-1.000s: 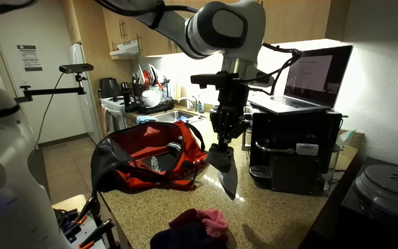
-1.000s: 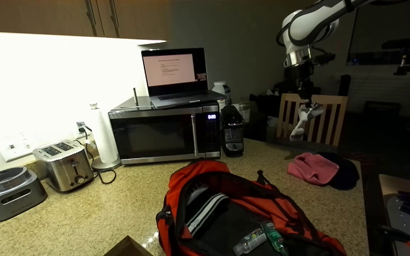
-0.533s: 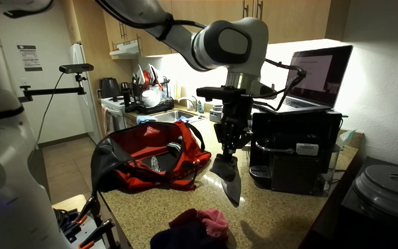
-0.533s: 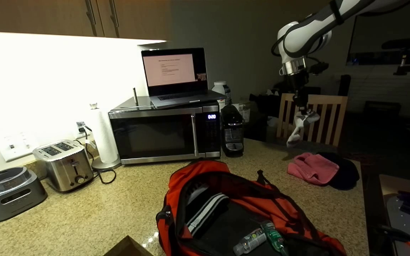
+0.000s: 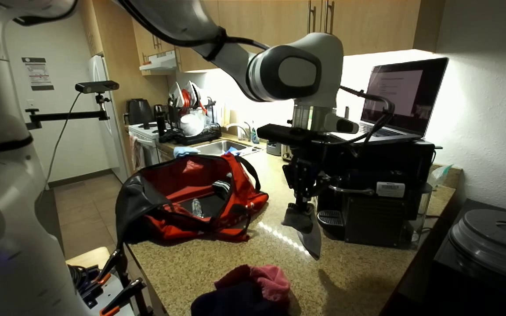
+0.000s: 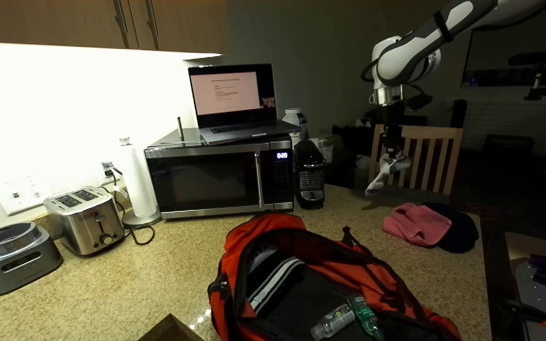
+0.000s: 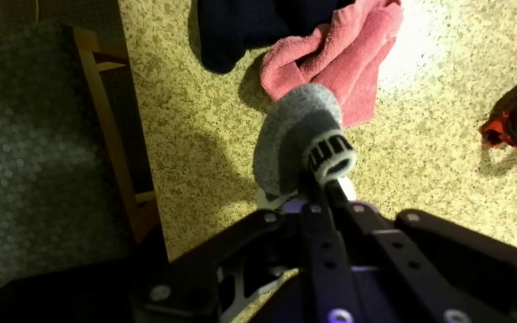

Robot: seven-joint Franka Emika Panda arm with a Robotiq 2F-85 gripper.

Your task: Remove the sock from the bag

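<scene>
The sock (image 5: pixel 310 235), a limp grey-and-white piece, hangs in the air above the counter. My gripper (image 5: pixel 301 204) points down and is shut on it near its top. In the wrist view the fingertips of the gripper (image 7: pixel 323 183) pinch the sock (image 7: pixel 269 150) beside its ribbed black-and-white cuff. Its lower part dangles free, touching nothing that I can see. The red bag (image 5: pixel 247 188) stands on the counter with its mouth wide, apart from the gripper. In another exterior view the sock (image 6: pixel 388 169) is beyond the bag (image 6: pixel 242 237).
A pink cloth (image 7: pixel 352 67) and a dark cloth (image 7: pixel 267 22) lie on the counter near the sock. A black coffee machine (image 5: pixel 380 219) stands close beside the gripper. Inside the bag are a striped dark fabric (image 6: pixel 275 284) and two bottles, one clear (image 6: pixel 333 323), one green (image 6: pixel 367 318).
The arm has come lower and swung further from the bag, towards the coffee machine, carrying the sock along. The bag and the cloths stay where they were.
</scene>
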